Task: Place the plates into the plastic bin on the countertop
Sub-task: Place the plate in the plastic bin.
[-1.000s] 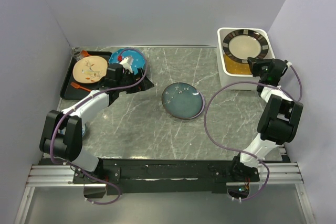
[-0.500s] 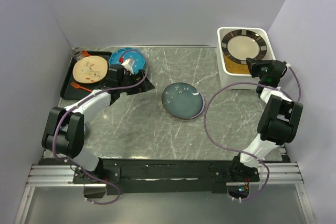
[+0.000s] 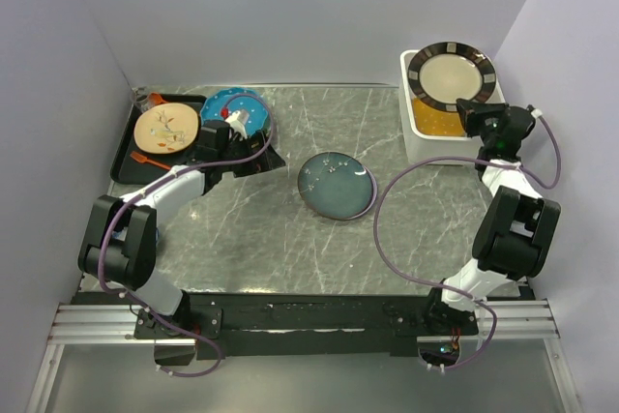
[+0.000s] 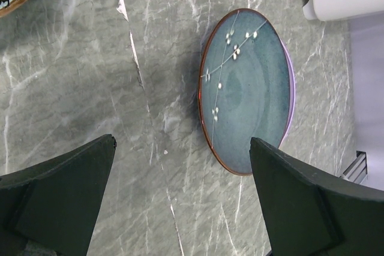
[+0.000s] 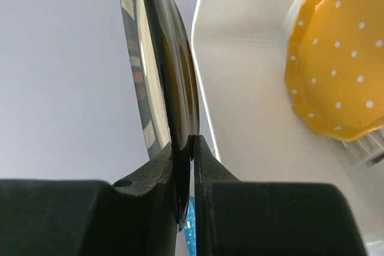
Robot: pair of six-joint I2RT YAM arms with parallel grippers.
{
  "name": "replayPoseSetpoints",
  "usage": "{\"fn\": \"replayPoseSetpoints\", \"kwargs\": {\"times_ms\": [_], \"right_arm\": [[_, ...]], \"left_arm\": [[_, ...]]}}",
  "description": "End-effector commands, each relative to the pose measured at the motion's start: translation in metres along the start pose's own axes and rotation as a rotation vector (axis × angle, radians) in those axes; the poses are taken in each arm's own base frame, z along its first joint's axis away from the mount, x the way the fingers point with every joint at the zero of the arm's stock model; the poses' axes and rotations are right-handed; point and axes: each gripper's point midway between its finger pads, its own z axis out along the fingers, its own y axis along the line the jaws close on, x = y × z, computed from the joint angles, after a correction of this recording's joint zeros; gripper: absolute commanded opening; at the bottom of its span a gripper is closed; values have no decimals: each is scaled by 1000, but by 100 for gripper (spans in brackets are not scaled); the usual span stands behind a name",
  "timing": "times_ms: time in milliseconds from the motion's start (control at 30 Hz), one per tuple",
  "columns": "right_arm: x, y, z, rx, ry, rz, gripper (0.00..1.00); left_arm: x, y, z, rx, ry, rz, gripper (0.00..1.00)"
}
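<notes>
One glossy orange dotted plate is already lying in the smooth white plastic bin at the far right. The right tool is pinching the striped-rim plate by its edge, tilted above it. The glazed blue-grey plate is waiting mid-table and the teal plate far left, where the left tool is hanging wide open, empty.
</notes>
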Motion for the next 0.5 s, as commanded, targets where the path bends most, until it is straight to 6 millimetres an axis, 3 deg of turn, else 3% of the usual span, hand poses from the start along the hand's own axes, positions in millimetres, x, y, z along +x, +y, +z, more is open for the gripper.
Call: {"fn": "replayPoseSetpoints", "kwargs": {"times_ms": [0,200,467], "right_arm": [[-31,118,-13,-316,-106,-114,0],[-38,112,8,-307,-131,-125,0],[-36,80,33,-203,-168,-170,0]], "left_arm": [[-3,-6,0,33,-8,28,99],[-2,-6,1,35,-2,27,99],[-1,-6,1,34,5,30,99]]}}
